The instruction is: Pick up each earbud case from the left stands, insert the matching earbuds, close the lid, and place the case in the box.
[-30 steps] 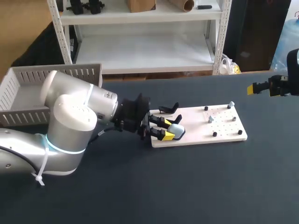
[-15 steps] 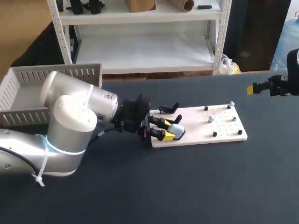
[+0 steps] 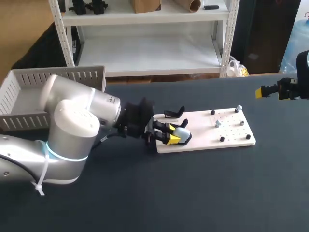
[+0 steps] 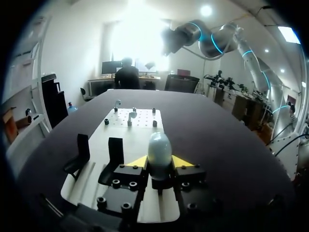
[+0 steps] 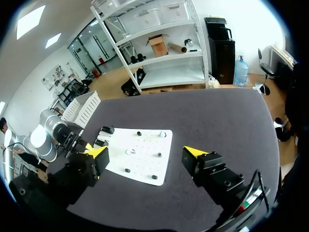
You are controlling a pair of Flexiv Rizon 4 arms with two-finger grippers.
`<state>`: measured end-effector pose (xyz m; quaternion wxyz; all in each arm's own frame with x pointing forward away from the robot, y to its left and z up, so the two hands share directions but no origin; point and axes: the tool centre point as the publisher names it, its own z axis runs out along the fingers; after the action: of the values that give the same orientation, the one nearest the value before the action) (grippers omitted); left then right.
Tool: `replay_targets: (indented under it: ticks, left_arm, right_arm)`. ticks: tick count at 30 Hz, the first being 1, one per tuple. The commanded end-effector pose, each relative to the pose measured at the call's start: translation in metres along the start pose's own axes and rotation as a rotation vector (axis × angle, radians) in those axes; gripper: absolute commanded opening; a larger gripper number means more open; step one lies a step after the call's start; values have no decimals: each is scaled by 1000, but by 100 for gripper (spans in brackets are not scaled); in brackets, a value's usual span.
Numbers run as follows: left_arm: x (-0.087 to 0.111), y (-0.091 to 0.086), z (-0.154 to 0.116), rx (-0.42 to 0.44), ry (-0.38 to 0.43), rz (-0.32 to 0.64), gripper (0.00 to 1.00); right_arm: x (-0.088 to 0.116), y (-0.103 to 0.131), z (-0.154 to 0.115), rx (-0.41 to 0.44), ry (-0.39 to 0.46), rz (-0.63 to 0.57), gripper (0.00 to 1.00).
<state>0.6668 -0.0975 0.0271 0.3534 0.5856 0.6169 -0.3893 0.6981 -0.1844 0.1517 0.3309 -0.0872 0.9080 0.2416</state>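
Left arm [image 3: 72, 125] comes in low across the dark table [image 3: 193, 193], and its gripper [image 3: 171, 134] sits at the near left end of the white board [image 3: 207, 129]. The wrist view settles it: both yellow fingertips [image 4: 136, 162] press the pale blue case [image 4: 159, 149] from either side, so the jaws are clamped on it. The case stands upright between the fingers, closed, its bottom on a black stand on the board. From overhead the case [image 3: 182, 133] shows just past the yellow tips.

Beside the gripper, two more black stands [image 4: 115, 152] rise from the board, one right next to the fingers, the other [image 4: 82, 151] further out by the board's edge. Overhead, one stand [image 3: 175, 113] shows on the board's far left edge.

At the board's other end sit small black pegs and two pale earbuds [image 3: 218, 123], one mid-board, one [image 3: 239, 108] at the far corner. They are well apart from the case.

The box [image 3: 19, 92], a slatted grey bin, sits at the table's far left, behind the left arm.

Over on the right, the right gripper [image 3: 270, 91] hangs above the table's far right edge, well clear of the board. Its own view shows the gripper [image 5: 145, 153] with jaws spread wide apart, board ahead and below.
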Motion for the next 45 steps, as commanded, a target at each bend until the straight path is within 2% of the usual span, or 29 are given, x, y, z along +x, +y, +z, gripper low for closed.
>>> replay_targets:
  ticks: [1,10,16,45]
  left_arm:
    - [-7,-8,-17,-27,-36,23,0]
    - [-50,-16,-39,-26,-170,95,0]
    - [-78,-18,-47,-22,-224,146,0]
    - [-78,-18,-47,-22,-224,146,0]
  right_arm:
    - [0,-2,1,-5,1,-1,100]
    - [0,-2,1,-5,1,-1,100]
    - [0,-2,1,-5,1,-1,100]
    - [0,-2,1,-5,1,-1,100]
